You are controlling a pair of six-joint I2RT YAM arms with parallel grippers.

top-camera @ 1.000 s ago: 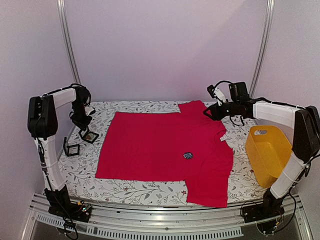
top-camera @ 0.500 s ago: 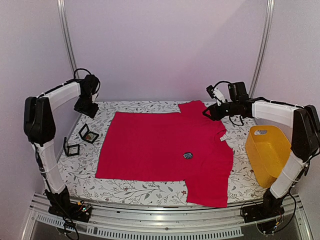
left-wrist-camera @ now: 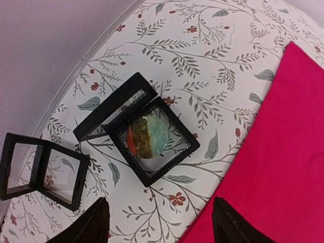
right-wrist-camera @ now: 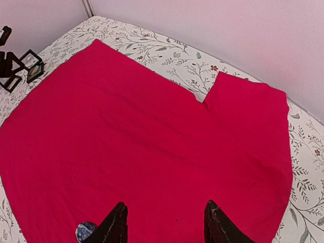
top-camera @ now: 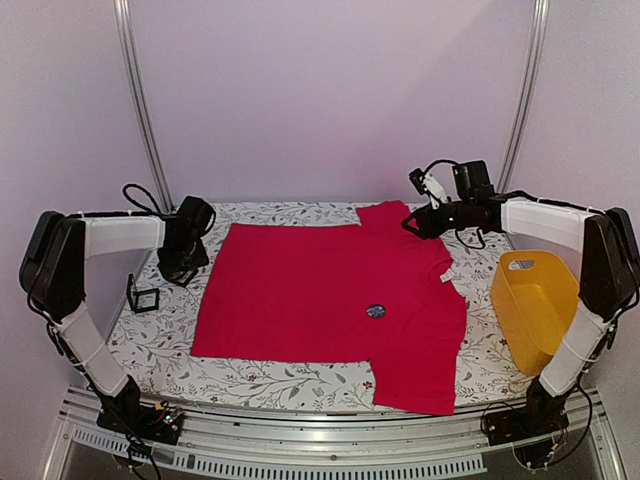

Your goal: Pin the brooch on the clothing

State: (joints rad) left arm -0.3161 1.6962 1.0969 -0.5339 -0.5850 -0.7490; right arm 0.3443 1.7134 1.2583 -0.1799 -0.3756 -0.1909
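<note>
The left gripper [left-wrist-camera: 161,224] has dropped low, jaws spread empty, the boxed brooch [left-wrist-camera: 148,136] just ahead: pickup looks next. The right gripper [right-wrist-camera: 164,225] hangs released, the T-shirt [right-wrist-camera: 152,136] beneath.

The bright red short-sleeved T-shirt [top-camera: 300,290] lies spread flat on the floral surface [top-camera: 160,340], hem to the left and neck to the right, where a small white label [top-camera: 443,279] shows. One sleeve points to the far edge and the other to the near edge. A small, round, dark blue brooch [top-camera: 376,311] rests on the shirt's chest, left of the neck, while a second round brooch [left-wrist-camera: 148,135], green, brown and red, sits in an open black case [left-wrist-camera: 172,164] just off the hem.
</note>
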